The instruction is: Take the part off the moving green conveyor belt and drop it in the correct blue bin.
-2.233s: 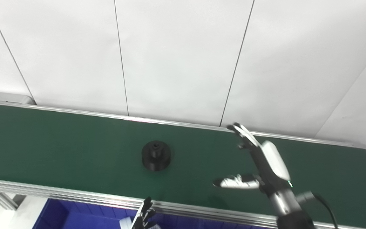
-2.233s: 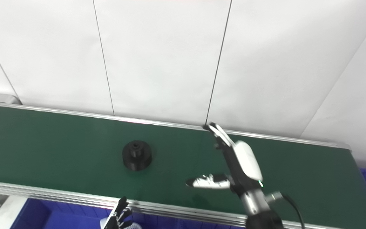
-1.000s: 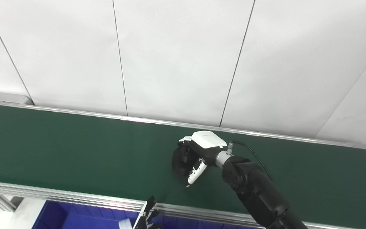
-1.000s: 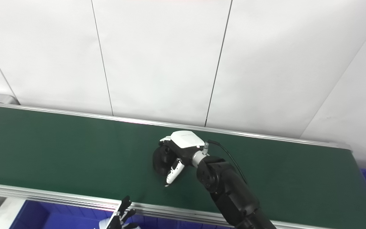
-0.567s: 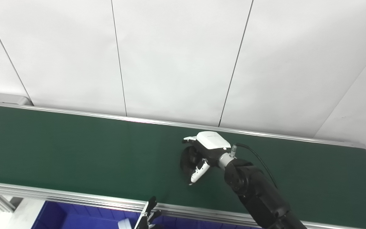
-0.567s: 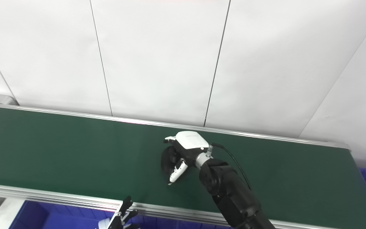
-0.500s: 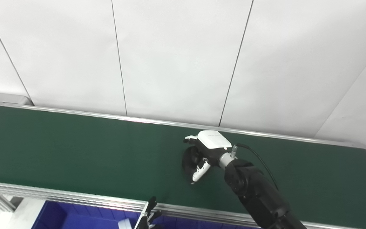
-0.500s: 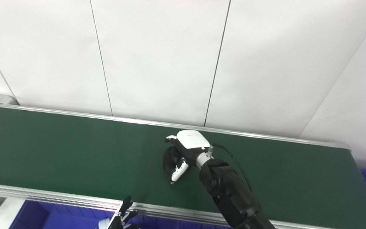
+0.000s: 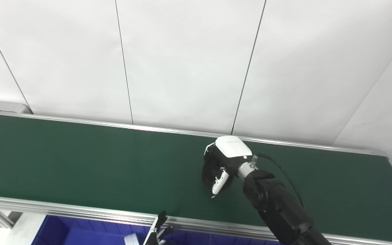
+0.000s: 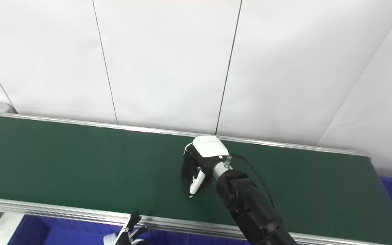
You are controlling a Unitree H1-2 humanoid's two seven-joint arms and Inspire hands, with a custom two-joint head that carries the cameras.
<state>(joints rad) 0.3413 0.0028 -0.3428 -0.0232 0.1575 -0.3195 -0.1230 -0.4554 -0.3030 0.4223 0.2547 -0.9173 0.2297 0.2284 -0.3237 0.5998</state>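
A white panelled wall (image 9: 189,61), split by thin dark seams, rises directly behind a long silver rail (image 9: 114,125).

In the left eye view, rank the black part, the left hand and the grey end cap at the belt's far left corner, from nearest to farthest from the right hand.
1. black part: under the right hand, fingers wrapped on it, mid-belt.
2. left hand: below the belt's near rail, at the bottom edge.
3. grey end cap: far left corner of the green conveyor belt.
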